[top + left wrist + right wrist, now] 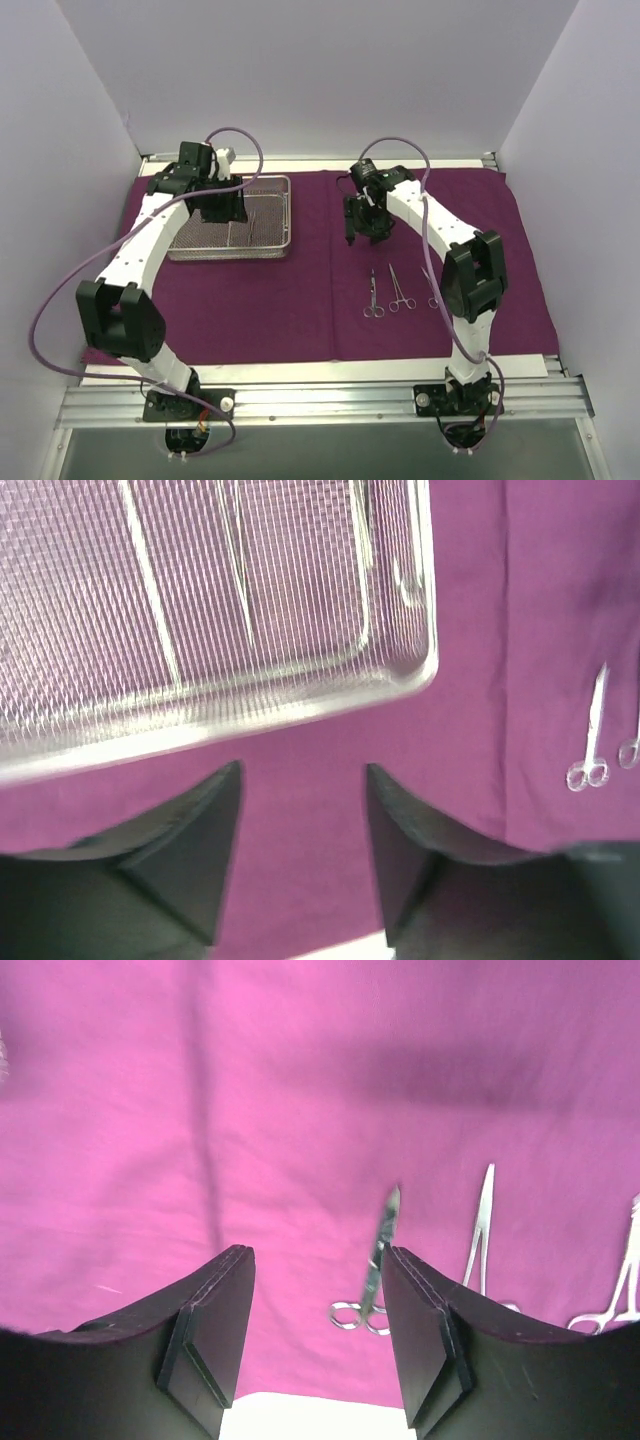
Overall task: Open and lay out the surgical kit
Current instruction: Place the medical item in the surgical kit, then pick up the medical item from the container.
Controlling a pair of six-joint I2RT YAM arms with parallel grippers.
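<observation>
Left claw is seen from above over the rectangular silver wire-mesh tray, right claw over the deep-purple cloth wrap, near three slim steel ring-handled instruments. In each wrist view, the jaws are shown apart and empty. Laying-out is judged under way; another instrument should be lifted from the tray.

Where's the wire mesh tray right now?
In the top view, the wire-mesh tray sits on the left half of the purple cloth, by the left hand, left of the laid-out instruments.
</observation>
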